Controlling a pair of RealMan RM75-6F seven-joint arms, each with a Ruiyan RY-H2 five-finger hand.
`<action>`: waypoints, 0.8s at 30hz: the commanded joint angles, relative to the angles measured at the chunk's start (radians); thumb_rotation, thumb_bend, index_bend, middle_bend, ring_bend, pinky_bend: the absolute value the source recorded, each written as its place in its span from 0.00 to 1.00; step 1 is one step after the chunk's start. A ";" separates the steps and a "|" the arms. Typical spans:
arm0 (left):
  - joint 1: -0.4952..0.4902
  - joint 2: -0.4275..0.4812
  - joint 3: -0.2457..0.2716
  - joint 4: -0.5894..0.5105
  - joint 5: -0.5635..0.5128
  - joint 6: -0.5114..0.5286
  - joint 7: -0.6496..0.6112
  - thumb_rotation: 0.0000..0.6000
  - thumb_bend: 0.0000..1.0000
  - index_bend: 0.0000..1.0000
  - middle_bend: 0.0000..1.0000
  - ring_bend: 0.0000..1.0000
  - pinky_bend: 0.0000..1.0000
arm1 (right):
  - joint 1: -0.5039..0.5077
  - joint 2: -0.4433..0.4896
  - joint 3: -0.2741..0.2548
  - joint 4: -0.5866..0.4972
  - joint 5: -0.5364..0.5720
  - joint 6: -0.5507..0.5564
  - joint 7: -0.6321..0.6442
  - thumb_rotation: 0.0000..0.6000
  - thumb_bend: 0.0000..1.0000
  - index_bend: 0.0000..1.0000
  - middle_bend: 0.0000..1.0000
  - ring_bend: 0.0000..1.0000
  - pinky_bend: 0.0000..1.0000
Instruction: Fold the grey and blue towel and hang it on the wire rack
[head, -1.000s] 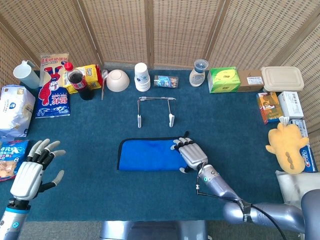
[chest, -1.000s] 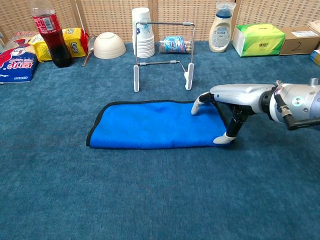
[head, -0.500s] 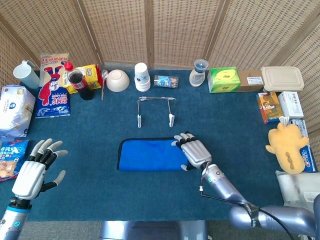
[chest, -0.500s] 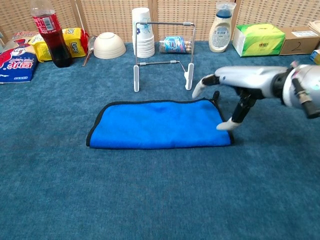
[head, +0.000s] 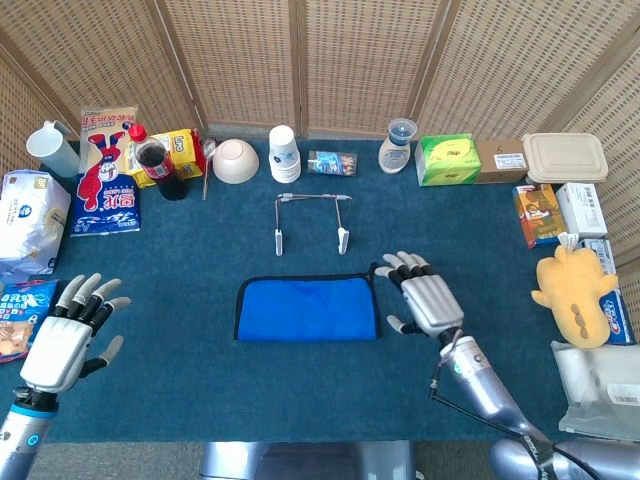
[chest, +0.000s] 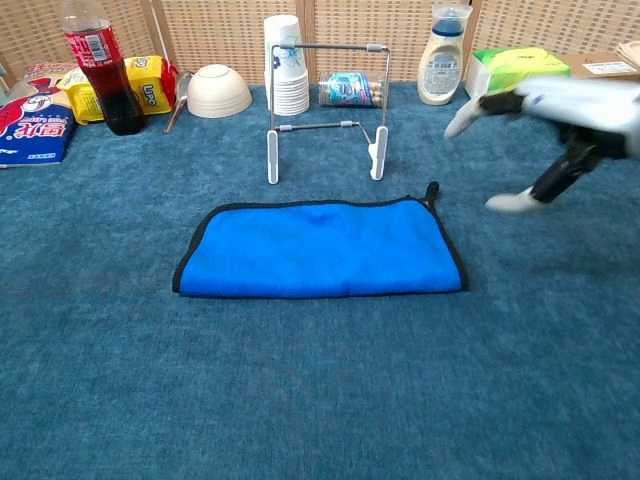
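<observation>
Towel (head: 307, 309) first: I see it lying flat on the blue desk (head: 200, 380), folded into a long strip with the blue side up and a dark edge all around. A little loop sticks out at its far right corner. Nothing is touching it.

My right hand (head: 425, 297) is up in the air just to the right of the towel. Its fingers (head: 408, 265) are spread apart and hold nothing. In the chest view this hand (chest: 560, 125) looks blurry, so I cannot tell more about it there.

My left hand (head: 68, 335) is far off at the near left corner of the desk, well apart from the towel. Its fingers are spread wide too, and it holds nothing.

Behind the towel stands the wire rack (chest: 325, 108), upright on two white feet, with nothing hanging on it. Behind the rack I see a stack of paper cups (chest: 285, 75), and a white bowl (chest: 219, 91) turned upside down to the left of them. A cola bottle (chest: 96, 65) stands further left. A yellow plush toy (head: 573, 290) lies at the right edge of the desk.
</observation>
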 joint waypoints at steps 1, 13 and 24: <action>-0.008 -0.010 0.003 0.047 -0.003 -0.014 -0.018 1.00 0.23 0.26 0.16 0.00 0.00 | -0.092 0.029 -0.031 0.030 -0.130 0.110 0.107 1.00 0.30 0.20 0.10 0.00 0.00; -0.097 -0.034 -0.014 0.202 0.017 -0.105 0.038 1.00 0.23 0.24 0.15 0.00 0.00 | -0.238 0.111 -0.061 0.015 -0.196 0.241 0.169 1.00 0.31 0.19 0.10 0.00 0.00; -0.253 -0.125 -0.018 0.334 0.099 -0.220 0.080 1.00 0.23 0.18 0.12 0.00 0.00 | -0.304 0.164 -0.049 -0.022 -0.226 0.278 0.186 1.00 0.31 0.19 0.10 0.00 0.00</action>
